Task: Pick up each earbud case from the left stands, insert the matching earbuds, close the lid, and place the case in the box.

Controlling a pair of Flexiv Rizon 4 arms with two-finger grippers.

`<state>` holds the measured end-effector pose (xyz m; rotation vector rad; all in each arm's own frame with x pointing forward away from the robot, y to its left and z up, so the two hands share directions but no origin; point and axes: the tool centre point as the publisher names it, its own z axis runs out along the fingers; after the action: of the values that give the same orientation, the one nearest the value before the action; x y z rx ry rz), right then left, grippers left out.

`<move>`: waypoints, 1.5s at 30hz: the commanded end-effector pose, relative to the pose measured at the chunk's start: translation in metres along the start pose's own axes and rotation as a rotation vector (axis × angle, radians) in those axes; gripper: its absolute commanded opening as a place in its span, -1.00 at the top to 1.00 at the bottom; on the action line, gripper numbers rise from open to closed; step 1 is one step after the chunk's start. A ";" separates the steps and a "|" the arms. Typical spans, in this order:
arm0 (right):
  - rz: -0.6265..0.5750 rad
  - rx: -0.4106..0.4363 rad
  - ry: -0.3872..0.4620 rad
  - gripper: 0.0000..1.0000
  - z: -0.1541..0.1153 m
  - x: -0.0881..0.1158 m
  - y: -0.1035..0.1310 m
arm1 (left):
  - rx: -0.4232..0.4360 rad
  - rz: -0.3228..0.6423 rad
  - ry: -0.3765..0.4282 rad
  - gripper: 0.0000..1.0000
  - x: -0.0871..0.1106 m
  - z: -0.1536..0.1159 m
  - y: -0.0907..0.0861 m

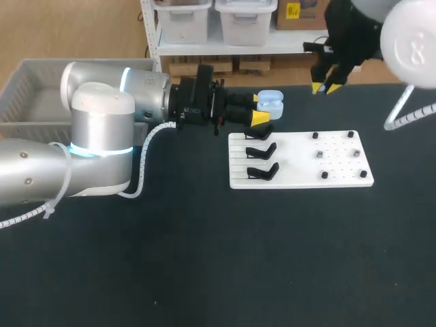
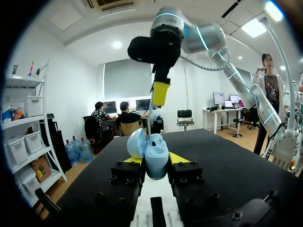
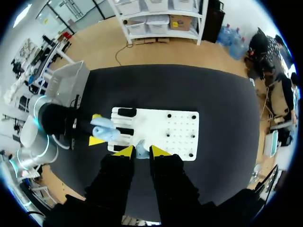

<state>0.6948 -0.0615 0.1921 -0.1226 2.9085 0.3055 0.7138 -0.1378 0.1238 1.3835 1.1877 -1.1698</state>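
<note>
My left gripper [image 1: 260, 107] is shut on a light blue earbud case [image 1: 271, 102], held just behind the white stand board [image 1: 300, 178]. In the left wrist view the case [image 2: 156, 158] sits between the yellow tips with its lid [image 2: 136, 143] swung open. My right gripper [image 1: 325, 87] hangs high over the table's far side, to the right of the case; the left wrist view has it [image 2: 160, 93] above the case. From the right wrist, that gripper [image 3: 142, 151] is shut on a small light blue earbud [image 3: 141, 149], with the case [image 3: 106, 133] close by on the left.
Three black stands [image 1: 261, 151] line the board's left part, and several small pegs [image 1: 320, 155] dot its right part. A grey bin [image 1: 30, 95] stands at the far left behind my left arm. Dark tabletop lies open in front of the board.
</note>
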 end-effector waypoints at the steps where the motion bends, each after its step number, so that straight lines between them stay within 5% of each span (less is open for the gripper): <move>1: -0.064 0.031 0.037 1.00 -0.003 -0.001 0.023 | -0.004 0.003 -0.003 1.00 0.001 0.000 -0.001; 9: -0.187 0.045 0.077 1.00 0.006 0.002 0.054 | -0.004 0.003 -0.003 1.00 0.001 0.000 -0.001; 27: -0.190 0.047 0.074 1.00 0.007 0.002 0.055 | -0.004 0.003 -0.003 1.00 0.001 0.000 -0.001; 45: -0.409 0.034 0.133 1.00 0.027 -0.004 0.069 | -0.004 0.003 -0.003 1.00 0.001 0.000 -0.001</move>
<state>0.6920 0.0085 0.1817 -0.7325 2.9095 0.1843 0.7138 -0.1378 0.1239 1.3836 1.1877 -1.1698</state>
